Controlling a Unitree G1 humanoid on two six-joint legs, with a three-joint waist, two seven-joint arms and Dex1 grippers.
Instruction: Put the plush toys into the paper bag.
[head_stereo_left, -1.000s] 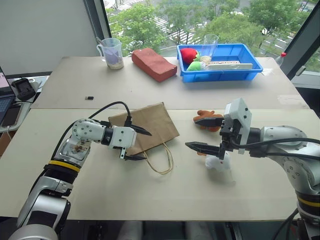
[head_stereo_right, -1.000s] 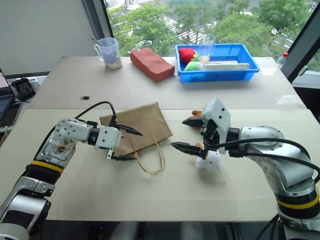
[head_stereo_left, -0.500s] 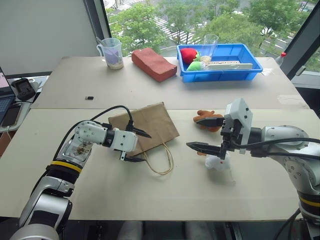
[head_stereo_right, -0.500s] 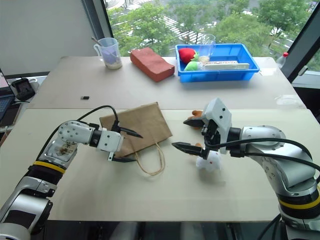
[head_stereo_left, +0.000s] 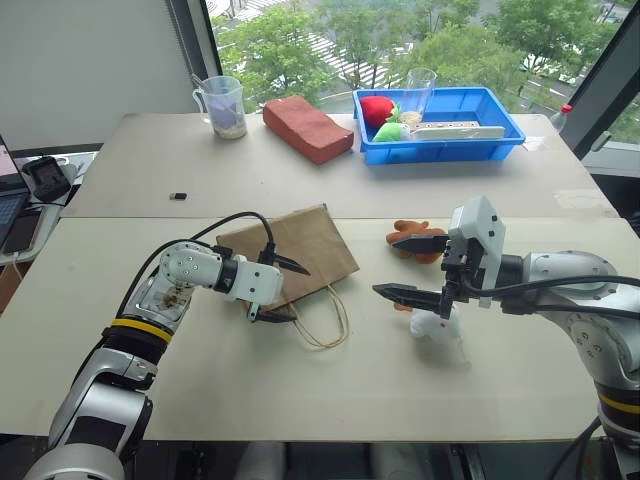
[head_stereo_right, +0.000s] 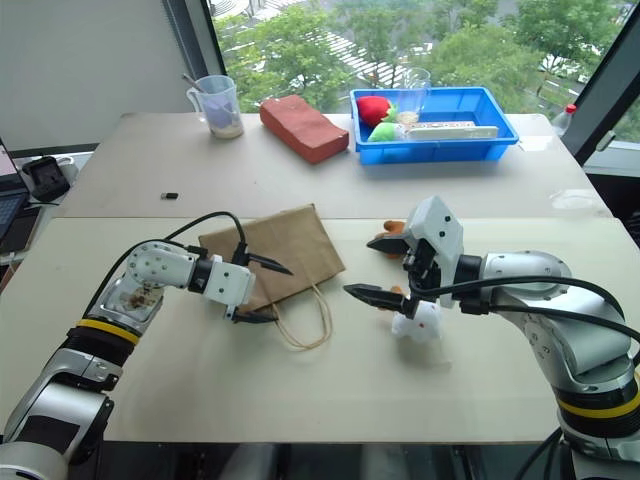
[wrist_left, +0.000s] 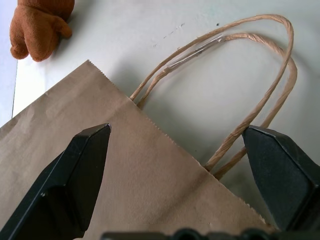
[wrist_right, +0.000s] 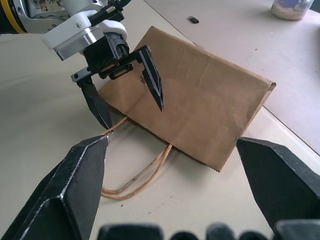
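Note:
The tan paper bag (head_stereo_left: 290, 248) lies flat on the table, its cord handles (head_stereo_left: 327, 320) spread toward me. My left gripper (head_stereo_left: 300, 295) is open at the bag's mouth edge, where the handles join. One finger is over the paper and the other beside the handles. In the left wrist view the bag (wrist_left: 125, 185) and handles (wrist_left: 262, 97) lie between the fingers. My right gripper (head_stereo_left: 388, 265) hangs open to the right of the bag, holding nothing. The reddish-brown plush toy (head_stereo_left: 424, 255) lies behind it. The white plush toy (head_stereo_left: 438, 328) lies just under it on the table.
At the table's far side stand a blue bin (head_stereo_left: 440, 151) with red and green soft fruit and a clear cup, a reddish-brown block (head_stereo_left: 307, 128) and a measuring cup (head_stereo_left: 224, 105). A small black item (head_stereo_left: 178, 195) lies left of the bag.
My left wrist has rolled slightly at the bag's mouth. The right arm, the bag and both toys have stayed where they were.

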